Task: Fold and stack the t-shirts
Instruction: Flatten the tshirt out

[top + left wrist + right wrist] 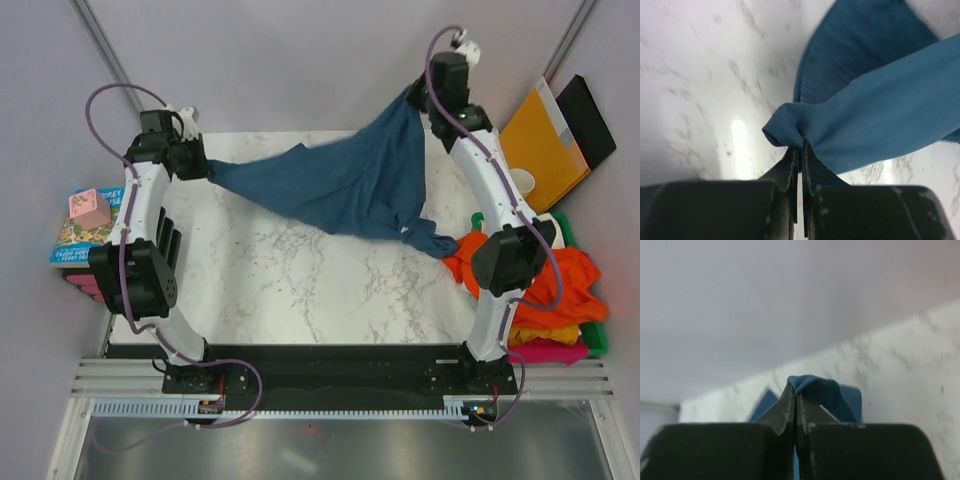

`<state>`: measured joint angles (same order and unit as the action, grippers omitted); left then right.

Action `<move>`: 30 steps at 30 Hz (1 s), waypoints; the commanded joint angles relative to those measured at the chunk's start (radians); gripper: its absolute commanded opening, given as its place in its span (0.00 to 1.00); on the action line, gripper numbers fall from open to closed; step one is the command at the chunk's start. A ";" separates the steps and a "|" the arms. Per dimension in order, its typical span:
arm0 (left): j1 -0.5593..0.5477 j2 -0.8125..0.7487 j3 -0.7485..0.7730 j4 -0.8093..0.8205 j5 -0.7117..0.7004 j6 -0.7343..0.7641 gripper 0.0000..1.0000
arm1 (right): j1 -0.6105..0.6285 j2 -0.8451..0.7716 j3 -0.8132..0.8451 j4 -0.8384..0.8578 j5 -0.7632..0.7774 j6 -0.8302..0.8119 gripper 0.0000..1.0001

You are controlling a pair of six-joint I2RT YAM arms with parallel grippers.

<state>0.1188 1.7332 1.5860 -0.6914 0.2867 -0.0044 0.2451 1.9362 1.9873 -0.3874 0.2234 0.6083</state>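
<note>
A dark teal-blue t-shirt hangs stretched across the back of the marble table. My left gripper is shut on its left edge, and the wrist view shows the hem bunched at the fingertips. My right gripper is shut on the shirt's upper right corner, raised near the back wall; a fold of blue cloth sits pinched at its tips. The shirt's lower corner droops to the table by the right arm. More t-shirts, orange, yellow and pink, lie piled at the right.
The pile sits in a green bin off the table's right edge. An orange envelope, a black folder and a white cup lie at the back right. Books with a pink block stand left of the table.
</note>
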 commanded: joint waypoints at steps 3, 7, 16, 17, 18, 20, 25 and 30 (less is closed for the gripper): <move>0.036 0.023 0.307 -0.056 0.012 -0.054 0.02 | -0.035 0.030 0.504 -0.165 0.036 -0.041 0.00; 0.042 0.055 0.309 -0.060 -0.001 -0.081 0.02 | -0.035 -0.011 0.328 -0.168 -0.015 -0.022 0.00; 0.051 0.013 0.039 0.027 -0.072 -0.029 0.02 | -0.029 -0.256 -0.255 -0.044 0.024 -0.076 0.00; 0.053 0.003 0.016 0.044 -0.070 -0.022 0.02 | -0.029 -0.285 -0.278 -0.045 0.037 -0.093 0.00; 0.054 -0.007 -0.024 0.050 -0.072 -0.016 0.02 | -0.029 -0.299 -0.322 -0.047 0.050 -0.100 0.00; 0.055 -0.038 -0.060 0.061 -0.073 0.003 0.02 | -0.029 -0.339 -0.367 -0.047 0.057 -0.114 0.00; 0.055 -0.089 -0.175 0.075 -0.080 0.052 0.02 | -0.029 -0.427 -0.551 -0.045 0.064 -0.119 0.00; 0.055 -0.152 -0.319 0.072 -0.054 0.109 0.02 | -0.030 -0.566 -0.801 -0.059 0.047 -0.070 0.00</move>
<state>0.1673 1.6596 1.3487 -0.6510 0.2203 0.0181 0.2146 1.4559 1.3373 -0.4496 0.2554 0.5114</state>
